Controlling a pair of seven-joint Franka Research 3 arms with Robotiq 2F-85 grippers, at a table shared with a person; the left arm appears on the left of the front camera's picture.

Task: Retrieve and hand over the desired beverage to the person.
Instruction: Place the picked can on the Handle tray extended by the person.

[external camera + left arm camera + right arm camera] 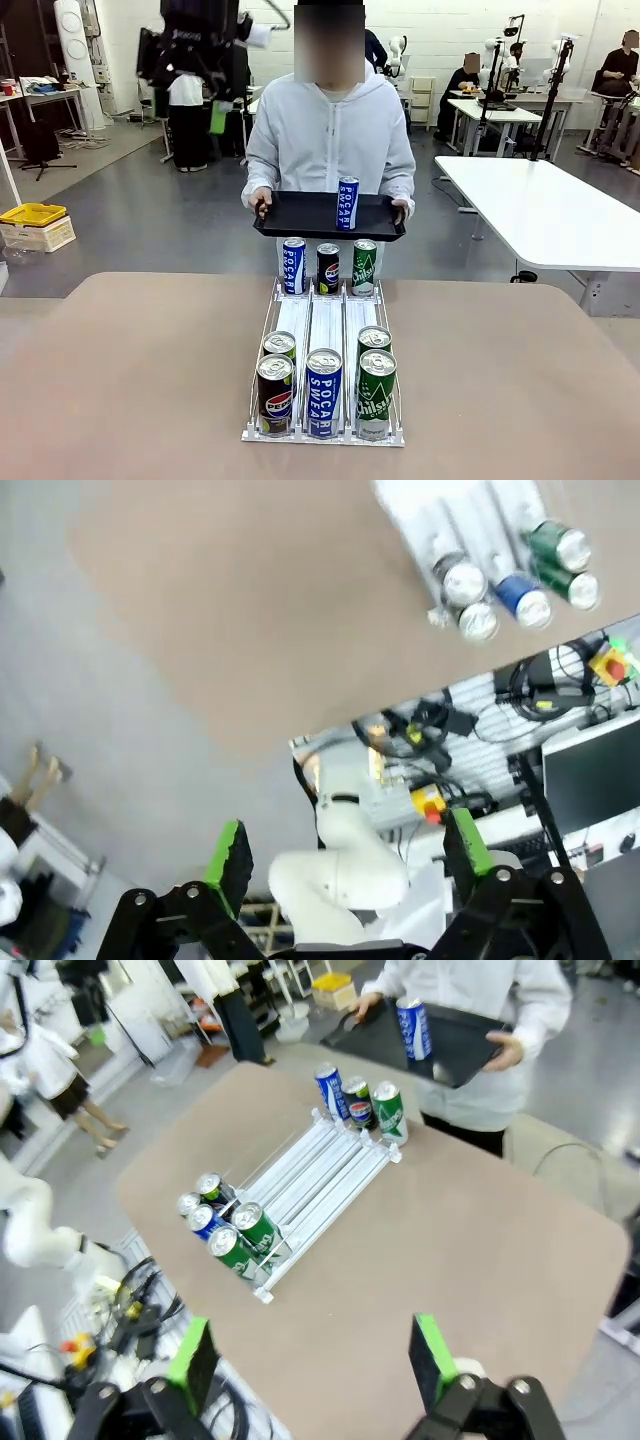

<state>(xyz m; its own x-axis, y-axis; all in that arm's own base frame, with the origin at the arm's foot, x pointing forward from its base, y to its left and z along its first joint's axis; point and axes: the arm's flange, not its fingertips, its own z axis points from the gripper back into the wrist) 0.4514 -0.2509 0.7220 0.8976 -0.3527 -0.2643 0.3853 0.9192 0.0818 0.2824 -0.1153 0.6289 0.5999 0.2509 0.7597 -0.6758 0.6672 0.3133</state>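
Pocari can point(347, 203): one blue can, upright at the middle of the black tray point(290, 218).
Tray: you see the person point(330, 130) holding it level, one hand point(261, 204) at each short edge, just past the table's point(130, 380) far edge.
Rack point(327, 325): three lanes, centred on the table, running from short of the near edge to the far edge.
Far-end cans point(328, 268): three, one per lane, just below the tray's front edge.
Near-end cans point(324, 392): five; two left, one middle, two right.
Open room: bare tabletop on both sides of the rack, and bare lane middles.
Left gripper point(347, 845): fingers spread wide, empty, high above the table edge.
Right gripper point(312, 1355): fingers wide apart, empty, high over the table.
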